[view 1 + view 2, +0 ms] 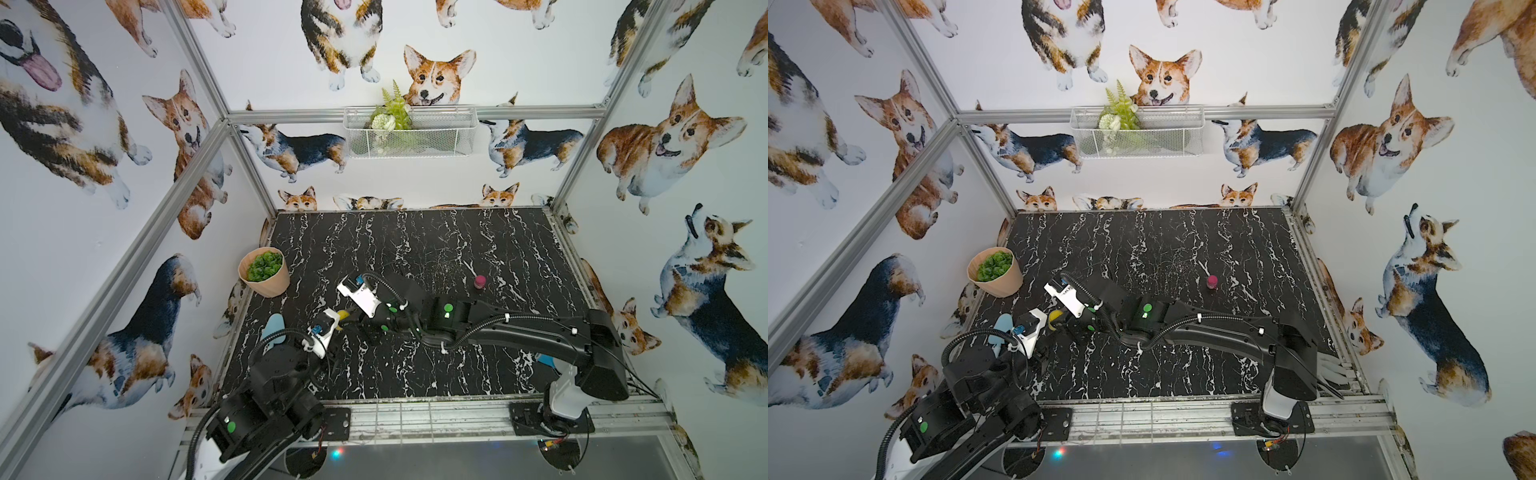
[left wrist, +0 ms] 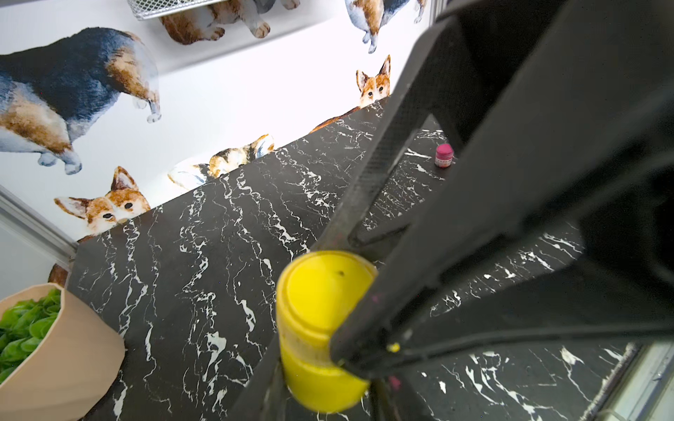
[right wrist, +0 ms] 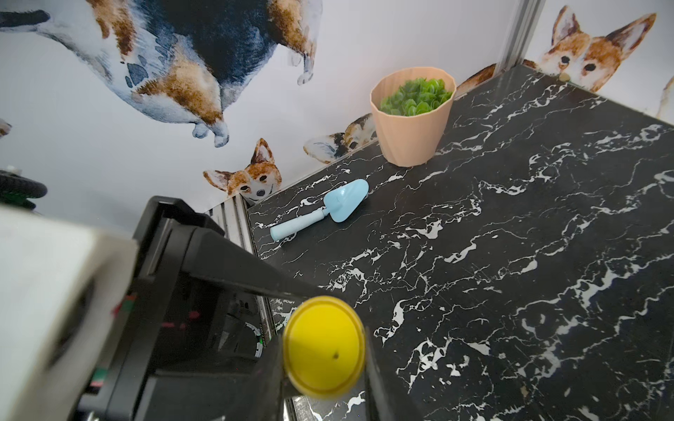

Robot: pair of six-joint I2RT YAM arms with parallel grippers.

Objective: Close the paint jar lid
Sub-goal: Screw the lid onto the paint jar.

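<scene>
Pinched near the plant pot (image 1: 264,272), on its side toward the arms: paint jar (image 2: 313,364) body by the left end effector (image 2: 322,395), lid (image 3: 322,342) by the right end effector (image 3: 324,368); likely light, rigid, slick plastic, so best gripped squarely across the rim.

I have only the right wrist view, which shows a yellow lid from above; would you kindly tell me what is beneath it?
Observer: A yellow paint jar, with the left gripper jaws shut on its body.
Operator: Is another jar on the table?
Observer: Yes, a small pink jar, lid on, stands alone toward the far right.
Operator: Anything else I lack?
Observer: A wire basket holding a fern hangs high at the back.
</scene>
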